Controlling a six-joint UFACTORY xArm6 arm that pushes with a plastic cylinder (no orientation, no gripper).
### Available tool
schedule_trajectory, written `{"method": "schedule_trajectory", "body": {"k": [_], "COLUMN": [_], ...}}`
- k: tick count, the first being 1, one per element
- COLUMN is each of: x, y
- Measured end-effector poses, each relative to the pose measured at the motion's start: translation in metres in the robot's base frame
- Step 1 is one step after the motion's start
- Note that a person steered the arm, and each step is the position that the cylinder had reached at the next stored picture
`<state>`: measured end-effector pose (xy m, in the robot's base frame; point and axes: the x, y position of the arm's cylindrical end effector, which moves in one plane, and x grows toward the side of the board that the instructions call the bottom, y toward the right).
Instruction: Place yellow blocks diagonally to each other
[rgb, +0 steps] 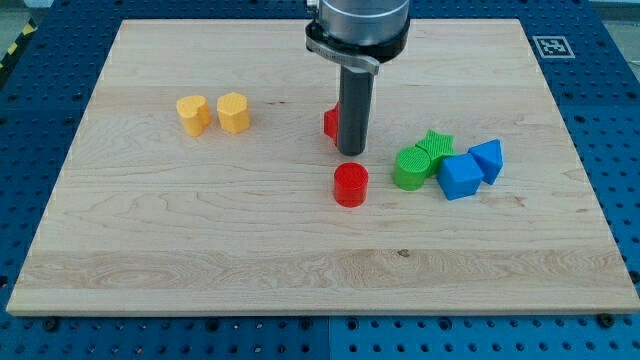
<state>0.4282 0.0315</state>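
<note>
Two yellow blocks sit side by side at the view's upper left: a yellow heart-like block (194, 114) and a yellow hexagon block (234, 112) just to its right, nearly touching. My tip (351, 152) stands near the board's middle, well to the right of both yellow blocks. It is right beside a red block (330, 124) that the rod partly hides, and just above a red cylinder (351, 186).
To the view's right of my tip lies a cluster: a green cylinder (410, 168), a green star (435, 146), a blue block (460, 177) and a blue triangular block (488, 159). The wooden board (200, 250) lies on a blue perforated table.
</note>
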Motion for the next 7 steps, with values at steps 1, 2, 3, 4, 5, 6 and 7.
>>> {"method": "schedule_trajectory", "body": {"k": [1,2,3,4,5,6,7], "x": [-0.021,-0.02,0.017,0.024,0.015,-0.005,-0.031], "y": [-0.002,-0.004,-0.036,-0.102,-0.148,-0.148,-0.148]}}
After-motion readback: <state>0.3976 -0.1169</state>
